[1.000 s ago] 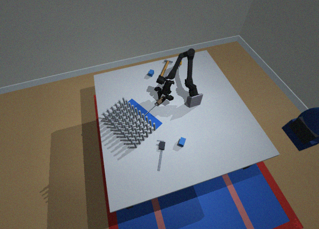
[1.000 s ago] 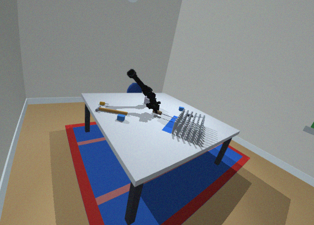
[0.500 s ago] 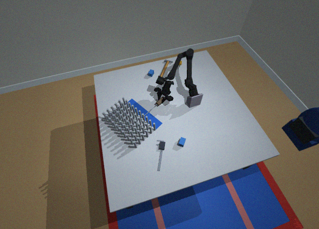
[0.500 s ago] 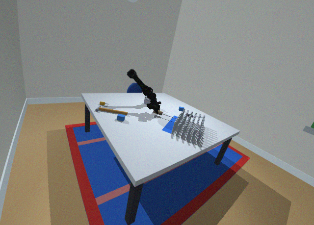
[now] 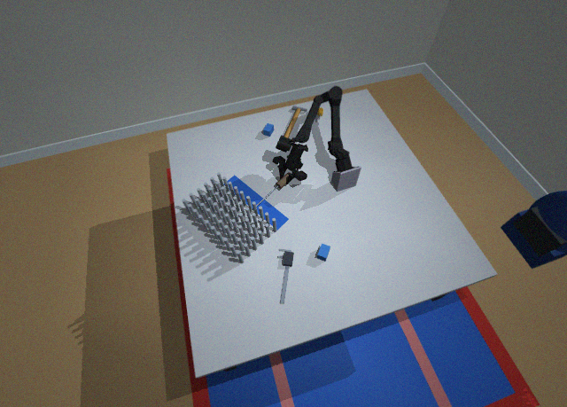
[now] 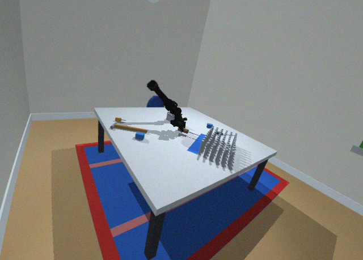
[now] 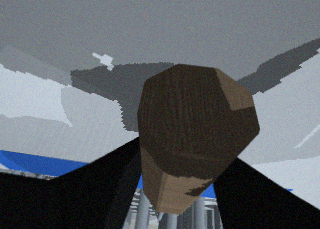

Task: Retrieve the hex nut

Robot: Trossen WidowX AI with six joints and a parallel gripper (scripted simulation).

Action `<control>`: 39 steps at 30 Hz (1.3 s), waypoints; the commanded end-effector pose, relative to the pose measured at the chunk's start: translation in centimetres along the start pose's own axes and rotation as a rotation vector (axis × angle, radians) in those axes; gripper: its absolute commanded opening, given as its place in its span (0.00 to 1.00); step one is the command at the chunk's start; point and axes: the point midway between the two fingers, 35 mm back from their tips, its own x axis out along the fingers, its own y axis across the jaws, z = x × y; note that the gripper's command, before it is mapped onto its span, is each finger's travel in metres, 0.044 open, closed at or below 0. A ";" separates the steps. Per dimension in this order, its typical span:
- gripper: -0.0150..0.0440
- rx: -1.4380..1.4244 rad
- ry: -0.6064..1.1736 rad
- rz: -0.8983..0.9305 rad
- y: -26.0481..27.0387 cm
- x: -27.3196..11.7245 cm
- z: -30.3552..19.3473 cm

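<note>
My gripper [image 5: 286, 176] [image 6: 182, 128] [image 7: 178, 148] is shut on the wooden handle [image 5: 282, 182] [image 6: 184, 130] [image 7: 197, 119] of a thin-shafted tool. The handle is above the table, on the arm's side of the blue taped strip [image 5: 277, 213] [image 6: 193, 148] [image 7: 50, 165]. The metal shaft [image 5: 267, 196] [image 6: 195, 133] slants down over the strip to the front row of standing spacers [image 5: 275, 223] [image 7: 199, 211]. Its tip is lost among the spacers, and I cannot tell whether it touches one. The spacers appear upright. I cannot make out the hex nut in any view.
A hammer [image 5: 291, 122] [image 6: 130, 128] and a blue block [image 5: 267, 129] [image 6: 139, 135] lie beyond the arm in the top view. A yellow-handled item [image 5: 320, 112] [image 6: 118, 119] is near the hammer. A caliper [image 5: 284, 284] and another blue block [image 5: 322, 252] [image 6: 209, 125] lie on the other side.
</note>
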 end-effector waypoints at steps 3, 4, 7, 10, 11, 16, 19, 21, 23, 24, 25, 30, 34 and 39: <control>0.25 0.006 0.007 0.008 0.3 0.1 -0.6; 0.25 0.006 0.007 0.008 0.3 0.1 -0.6; 0.25 0.006 0.007 0.008 0.4 0.2 -0.7; 0.25 0.006 0.008 0.008 0.4 0.3 -0.8; 0.25 0.007 0.008 0.008 0.4 0.3 -0.9; 0.25 0.007 0.008 0.008 0.4 0.5 -1.1; 0.25 0.007 0.008 0.008 0.4 0.5 -1.2; 0.25 0.007 0.008 0.008 0.4 0.6 -1.3; 0.25 0.007 0.008 0.008 0.4 0.7 -1.4; 0.25 0.007 0.008 0.008 0.4 0.7 -1.4; 0.25 0.007 0.008 0.009 0.4 0.7 -1.4; 0.25 0.007 0.008 0.009 0.4 0.8 -1.7; 0.25 0.008 0.008 0.009 0.4 1.0 -1.8; 0.25 0.008 0.008 0.009 0.4 1.1 -2.0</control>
